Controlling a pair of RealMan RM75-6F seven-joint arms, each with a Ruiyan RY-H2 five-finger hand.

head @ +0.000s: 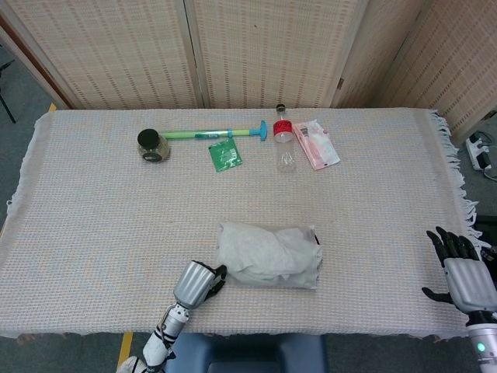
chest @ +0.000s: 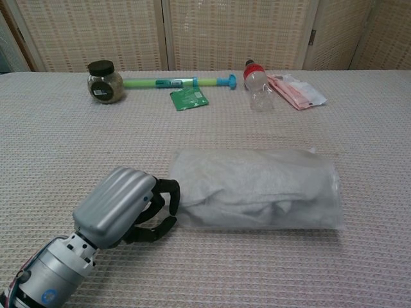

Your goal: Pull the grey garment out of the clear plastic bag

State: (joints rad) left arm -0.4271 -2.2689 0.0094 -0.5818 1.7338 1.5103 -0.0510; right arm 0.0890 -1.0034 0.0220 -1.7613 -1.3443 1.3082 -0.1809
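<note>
The clear plastic bag [head: 272, 255] [chest: 257, 189] lies near the table's front edge, with the crumpled grey garment [head: 260, 250] [chest: 244, 179] filling it. My left hand [head: 196, 283] [chest: 125, 208] rests on the cloth at the bag's left end. Its curled fingertips [chest: 172, 192] touch that end and the thumb sits lower, beside the bag's bottom corner. The bag's clear left edge is pinched between them. My right hand [head: 464, 273] hangs over the table's right front corner with fingers spread and nothing in it; only the head view shows it.
Along the far side lie a dark-lidded jar [head: 153, 144] [chest: 104, 81], a green tube with a blue end [head: 213, 134], a green packet [head: 225, 155], a red-capped bottle [head: 284, 144] and a pink packet [head: 318, 144]. A woven cloth [head: 93, 217] covers the table.
</note>
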